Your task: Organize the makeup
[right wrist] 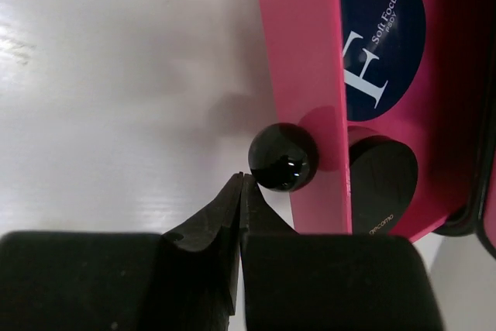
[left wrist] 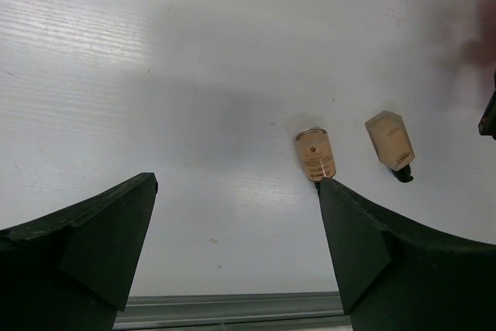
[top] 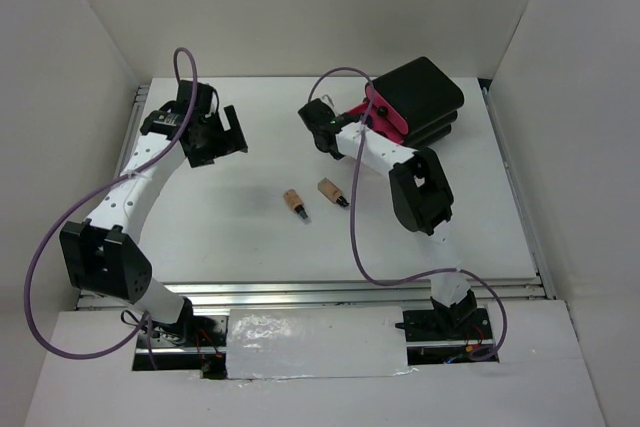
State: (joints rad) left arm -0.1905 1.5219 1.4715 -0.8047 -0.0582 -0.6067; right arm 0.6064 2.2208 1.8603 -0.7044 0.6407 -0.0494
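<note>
Two tan bottles with black caps lie on the white table mid-way between the arms; both show in the left wrist view. My left gripper is open and empty above the table, left of the bottles, its fingers wide apart. My right gripper is shut and empty, its tips just beside the black round knob of an open pink drawer. Two round black compacts lie inside that drawer. The white sachets are out of view.
The black box with pink drawers stands at the back right of the table, with my right gripper to its left. White walls enclose the table on three sides. A metal rail runs along the near edge.
</note>
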